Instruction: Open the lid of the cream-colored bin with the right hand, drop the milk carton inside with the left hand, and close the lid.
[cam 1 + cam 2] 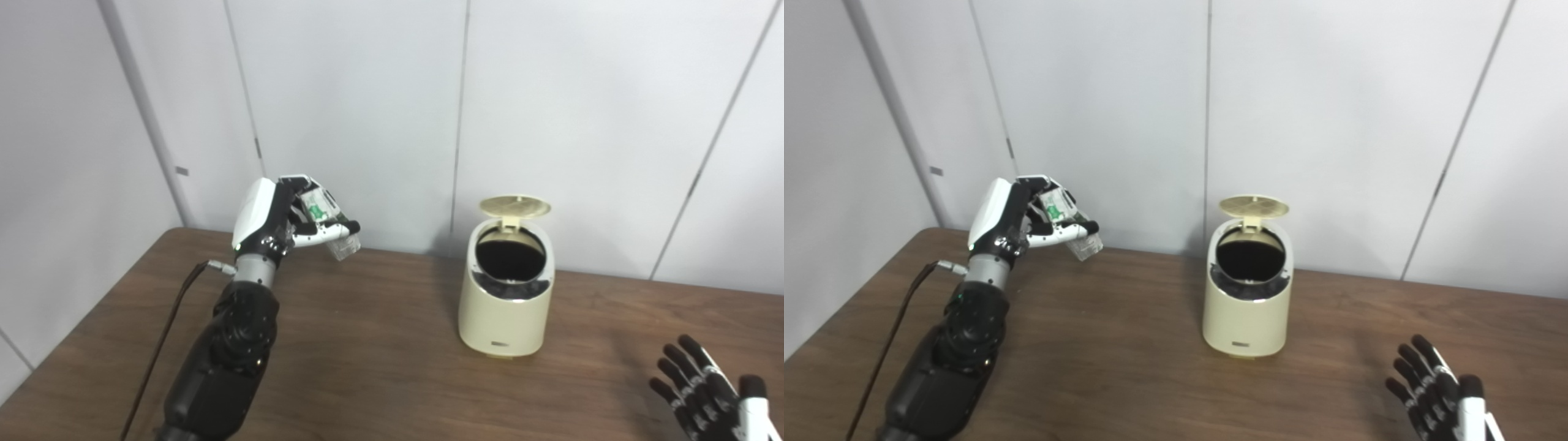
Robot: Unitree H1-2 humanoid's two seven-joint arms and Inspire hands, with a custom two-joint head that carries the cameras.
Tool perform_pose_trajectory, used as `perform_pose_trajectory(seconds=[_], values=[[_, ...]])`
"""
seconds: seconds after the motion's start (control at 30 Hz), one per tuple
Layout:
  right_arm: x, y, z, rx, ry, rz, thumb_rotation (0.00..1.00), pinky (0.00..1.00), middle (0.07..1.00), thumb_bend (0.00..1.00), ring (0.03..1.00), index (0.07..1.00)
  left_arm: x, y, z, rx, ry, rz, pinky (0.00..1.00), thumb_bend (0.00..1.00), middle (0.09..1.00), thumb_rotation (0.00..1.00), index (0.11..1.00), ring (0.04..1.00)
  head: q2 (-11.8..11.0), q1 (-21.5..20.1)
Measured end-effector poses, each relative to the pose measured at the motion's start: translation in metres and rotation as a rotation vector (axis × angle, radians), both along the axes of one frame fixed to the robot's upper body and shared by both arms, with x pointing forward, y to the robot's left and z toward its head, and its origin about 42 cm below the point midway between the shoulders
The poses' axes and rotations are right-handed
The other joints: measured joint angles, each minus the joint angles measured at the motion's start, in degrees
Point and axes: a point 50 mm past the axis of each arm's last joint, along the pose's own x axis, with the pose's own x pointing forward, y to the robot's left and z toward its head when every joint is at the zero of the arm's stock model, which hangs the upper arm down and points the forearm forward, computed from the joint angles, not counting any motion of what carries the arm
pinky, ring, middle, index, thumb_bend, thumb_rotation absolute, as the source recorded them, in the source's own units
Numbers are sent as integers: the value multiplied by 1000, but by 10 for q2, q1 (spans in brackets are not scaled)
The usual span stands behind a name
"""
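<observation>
Cream bin [505, 306] with dark interior and tan lid [514, 206]; white, green-printed milk carton [321, 211]; black-and-white left hand [278, 223] and right hand [710, 398]; brown wood-grain table [380, 355]; pale grey wall [367, 92]

The table [380, 343] is dark, matt wood grain. The bin [505, 306] at centre looks like smooth cream plastic with a soft sheen; the carton [324, 214], upper left, is perhaps glossy printed paper.

You're looking at a plain test room or lab corner, not a home. Pale panelled walls [367, 92] with thin vertical seams fill the upper frame, bare of any decoration. A dark wood-grain table [380, 355] spans the lower half, and a loose cable [162, 343] trails along it at lower left.
</observation>
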Motion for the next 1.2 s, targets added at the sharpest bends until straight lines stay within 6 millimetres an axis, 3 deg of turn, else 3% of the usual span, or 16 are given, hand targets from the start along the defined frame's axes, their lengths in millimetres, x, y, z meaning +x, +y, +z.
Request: perform_pose_trajectory(seconds=[0.2,0.5,0.87,1.2], values=[[-4,10,-13,9,31,-2,1000,872,900,587,915,907,-9,-34,8,25,-38,-102,336,476,496,0,481,440,-8,-23],[-7,20,-17,8,35,-8,1000,848,895,604,906,901,-26,-54,28,88,-97,-196,331,475,504,0,480,445,-11,-68],[-14,37,-9,-3,9,-21,978,869,905,623,920,904,-34,-77,35,91,-142,-280,323,474,515,0,489,441,-5,-105],[-18,50,-5,28,-2,-9,998,903,912,627,926,910,-25,-92,43,79,-170,-321,332,475,485,0,487,426,-6,-125]])
